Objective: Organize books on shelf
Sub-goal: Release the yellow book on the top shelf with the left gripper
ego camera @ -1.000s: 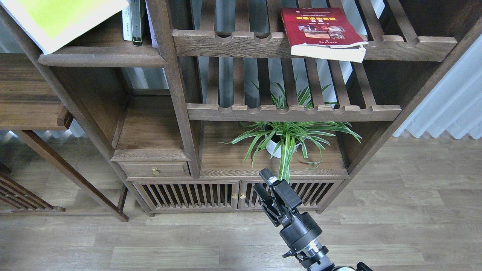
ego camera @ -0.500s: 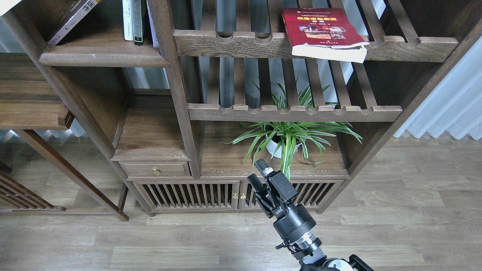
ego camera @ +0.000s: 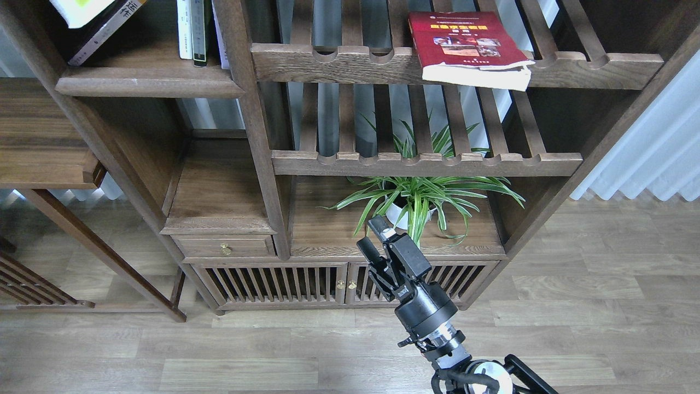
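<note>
A red book with a yellow title lies flat on the upper slatted rack, its white page edge hanging over the front rail. A dark maroon book with white characters leans at the top left over the flat dark-brown shelf plank. A corner of the yellow-green and white book shows above it at the view's top edge. My right gripper is open and empty, low in front of the cabinet, far below the red book. My left gripper is out of view.
Thin white and dark upright volumes stand on the plank beside the upright post. A potted spider plant sits on the lower board just behind my right gripper. A second slatted rack lies above the plant.
The yellow-green and white book moved toward the view's top left; only a corner shows now. The leaning maroon book came into sight. My right gripper moved up and left toward the plant.
</note>
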You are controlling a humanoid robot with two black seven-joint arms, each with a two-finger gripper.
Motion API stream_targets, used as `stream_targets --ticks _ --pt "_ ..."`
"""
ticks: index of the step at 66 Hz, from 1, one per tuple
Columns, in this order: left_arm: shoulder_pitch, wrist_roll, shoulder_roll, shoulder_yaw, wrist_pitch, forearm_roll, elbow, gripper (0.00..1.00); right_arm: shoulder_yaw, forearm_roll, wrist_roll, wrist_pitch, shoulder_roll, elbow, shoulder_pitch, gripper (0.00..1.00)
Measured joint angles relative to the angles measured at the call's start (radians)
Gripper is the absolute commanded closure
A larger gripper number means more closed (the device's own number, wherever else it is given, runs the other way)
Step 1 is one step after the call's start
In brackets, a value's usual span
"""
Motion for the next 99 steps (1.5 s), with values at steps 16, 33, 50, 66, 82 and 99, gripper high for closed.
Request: stream_targets --ticks 16,33,50,66,82,99 --pt "-0.016 -0.071 -0.039 0.043 0.017 0.069 0.025 0.96 0.004 0.002 0.000 0.000 -0.002 -0.001 -0.007 0.08" --pt "-0.059 -0.226 -0.041 0.085 0.147 0.086 0.119 0.96 0.004 0.005 0.001 0.000 -0.008 -0.005 -0.011 0.07" --pt "-0.099 -0.291 -0.042 0.125 0.165 0.085 0.212 0.95 -0.010 0.004 0.000 0.000 -0.008 -0.008 -0.008 0.07" --pt "-0.141 -0.342 -0.063 0.201 0.166 0.081 0.275 0.94 -0.012 0.003 0.000 0.000 -0.008 -0.008 -0.025 0.07" --pt "-0.149 -0.349 -0.095 0.221 0.167 0.081 0.292 0.89 -0.010 0.003 0.000 0.000 -0.013 -0.008 -0.034 0.07" --pt "-0.149 -0.366 -0.097 0.219 0.167 0.080 0.294 0.49 -0.011 0.003 0.000 0.000 -0.014 -0.008 -0.034 0.07"
